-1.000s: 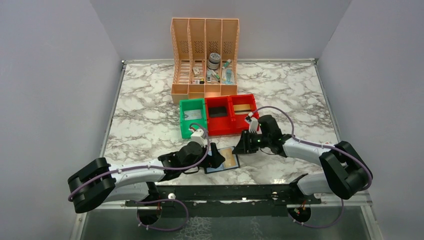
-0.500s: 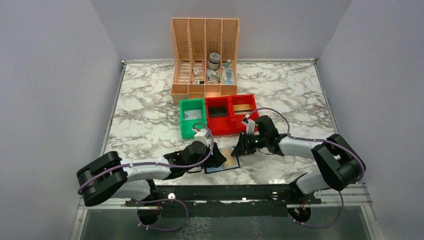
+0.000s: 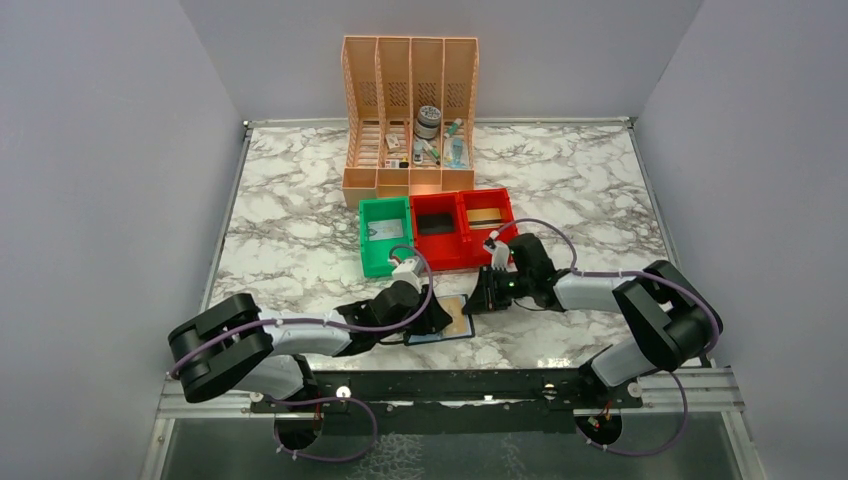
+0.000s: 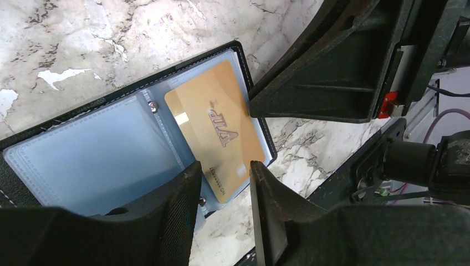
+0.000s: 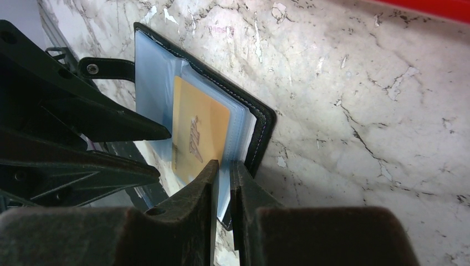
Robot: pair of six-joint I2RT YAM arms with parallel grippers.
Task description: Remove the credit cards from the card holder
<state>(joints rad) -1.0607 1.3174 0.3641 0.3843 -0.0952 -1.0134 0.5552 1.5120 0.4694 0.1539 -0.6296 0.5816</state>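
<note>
The card holder [image 4: 100, 160] is pictured lying open and flat on the marble table [image 3: 300, 230], close to its near edge and between the two arms, just in front of the green bin [image 3: 385, 202] and the red bins [image 3: 440, 262]. Its pale blue sleeves are turned upward, and a tan credit card [image 4: 216, 133] is lodged, printed face up, in the sleeve on the side nearer the right arm. The left gripper [image 4: 224, 164] is lowered over the near end of that card. Its fingers are held partly spread, and the card's corner is seen in the gap between them; whether they touch the plastic cannot be told. The right gripper [image 5: 224, 165] is brought in from the opposite side. Its fingers are all but pressed together on the edge of a pale sleeve, just beside the holder's black stitched cover. The short black tab [image 5: 108, 67], with its pale stud, is shown sticking out from one edge of the holder, flat on the marble. The two grippers are set close together over the holder, their tips pointed toward each other. At the back of the table a peach file organiser [image 3: 410, 100] is seen standing upright, with small items kept in its compartments.
</note>
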